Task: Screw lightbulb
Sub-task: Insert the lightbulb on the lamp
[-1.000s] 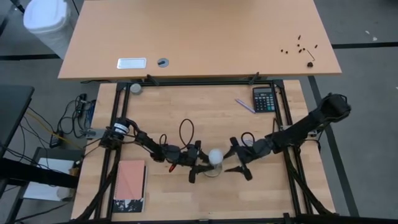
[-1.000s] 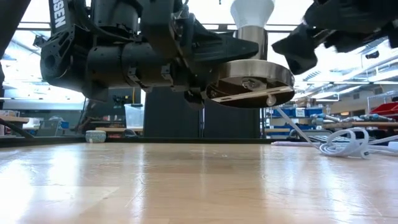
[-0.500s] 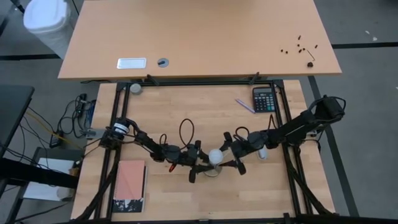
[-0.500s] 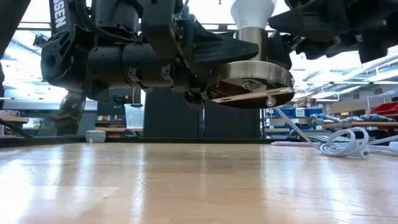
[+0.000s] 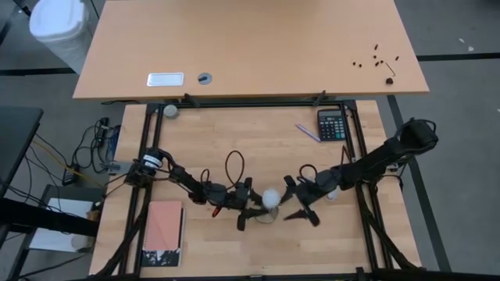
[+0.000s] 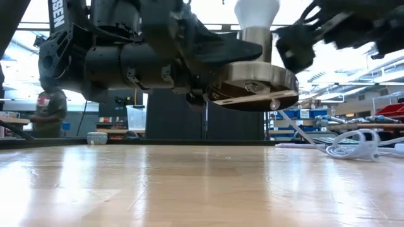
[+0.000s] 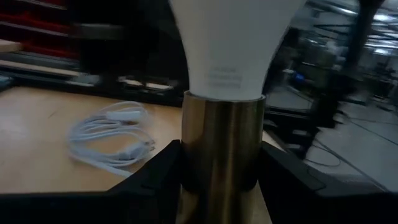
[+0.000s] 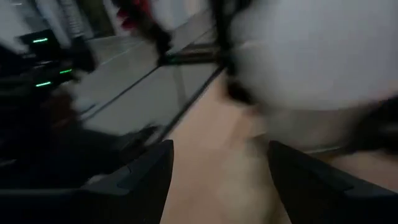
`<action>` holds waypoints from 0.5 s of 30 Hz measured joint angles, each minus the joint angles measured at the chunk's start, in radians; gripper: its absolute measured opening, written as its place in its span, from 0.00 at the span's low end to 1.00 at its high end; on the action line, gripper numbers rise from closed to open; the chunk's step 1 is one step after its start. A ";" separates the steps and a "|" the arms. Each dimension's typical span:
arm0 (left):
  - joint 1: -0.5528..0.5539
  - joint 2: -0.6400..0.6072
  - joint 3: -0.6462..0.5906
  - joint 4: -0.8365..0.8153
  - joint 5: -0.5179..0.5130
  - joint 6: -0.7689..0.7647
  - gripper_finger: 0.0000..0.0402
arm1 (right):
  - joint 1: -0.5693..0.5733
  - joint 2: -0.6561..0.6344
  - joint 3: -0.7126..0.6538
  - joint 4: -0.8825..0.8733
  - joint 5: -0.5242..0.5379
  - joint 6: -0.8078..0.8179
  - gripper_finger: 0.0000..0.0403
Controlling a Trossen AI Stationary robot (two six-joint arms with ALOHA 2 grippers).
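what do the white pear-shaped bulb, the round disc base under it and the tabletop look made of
White pear-shaped bulb: matte, opaque white, likely frosted glass or plastic; no glare shows. Round disc base: brushed metal, silvery with soft reflections, its upright sleeve brass-toned. Tabletop: light wood planks, visible grain, slightly glossy.

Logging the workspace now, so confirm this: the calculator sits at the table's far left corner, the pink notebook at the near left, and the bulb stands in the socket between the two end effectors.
One thing is wrong: the calculator sits at the far right corner, as the high view shows. The pink notebook is at the near left, and the bulb stands in the socket between the left end effector and right end effector.
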 joint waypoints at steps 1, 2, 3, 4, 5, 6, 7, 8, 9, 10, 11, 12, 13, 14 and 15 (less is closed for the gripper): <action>0.003 0.000 0.000 0.001 -0.019 -0.001 0.45 | 0.015 -0.018 0.001 -0.035 -0.015 0.020 0.66; 0.006 0.000 0.000 0.008 -0.029 -0.002 0.45 | 0.033 -0.037 0.001 -0.074 -0.019 0.033 0.66; 0.009 -0.001 0.000 0.010 -0.033 -0.002 0.45 | 0.053 -0.056 0.001 -0.101 -0.019 0.038 0.66; 0.009 -0.002 0.000 0.009 -0.035 -0.002 0.45 | 0.074 -0.074 0.001 -0.113 -0.008 0.035 0.66; 0.009 -0.002 0.000 0.008 -0.028 -0.002 0.45 | 0.095 -0.093 0.001 -0.128 0.028 0.024 0.66; 0.008 -0.002 0.000 0.005 -0.024 -0.002 0.45 | 0.110 -0.104 0.001 -0.153 0.080 0.018 0.66; 0.006 -0.002 0.000 0.005 -0.019 -0.002 0.45 | 0.122 -0.109 0.002 -0.188 0.139 0.012 0.66; 0.006 -0.002 0.000 0.007 -0.012 -0.002 0.45 | 0.126 -0.110 0.001 -0.229 0.193 0.004 0.66; 0.007 -0.002 0.000 0.008 -0.013 -0.002 0.45 | 0.125 -0.107 -0.002 -0.253 0.242 0.000 0.65; 0.007 -0.002 0.000 0.007 -0.014 -0.002 0.45 | 0.119 -0.102 -0.009 -0.243 0.277 -0.005 0.65; 0.008 -0.002 0.000 0.006 -0.015 -0.002 0.45 | 0.107 -0.097 -0.021 -0.203 0.290 -0.009 0.64; 0.008 -0.002 0.000 0.005 -0.019 -0.002 0.45 | 0.093 -0.093 -0.040 -0.144 0.291 -0.014 0.64; 0.007 -0.002 0.000 0.005 -0.019 -0.003 0.45 | 0.078 -0.087 -0.059 -0.084 0.285 -0.018 0.63; 0.005 -0.002 0.000 0.006 -0.018 -0.004 0.45 | 0.061 -0.079 -0.080 -0.021 0.272 -0.024 0.62; 0.005 -0.002 0.000 0.006 -0.016 -0.004 0.45 | 0.047 -0.078 -0.101 0.022 0.267 -0.026 0.61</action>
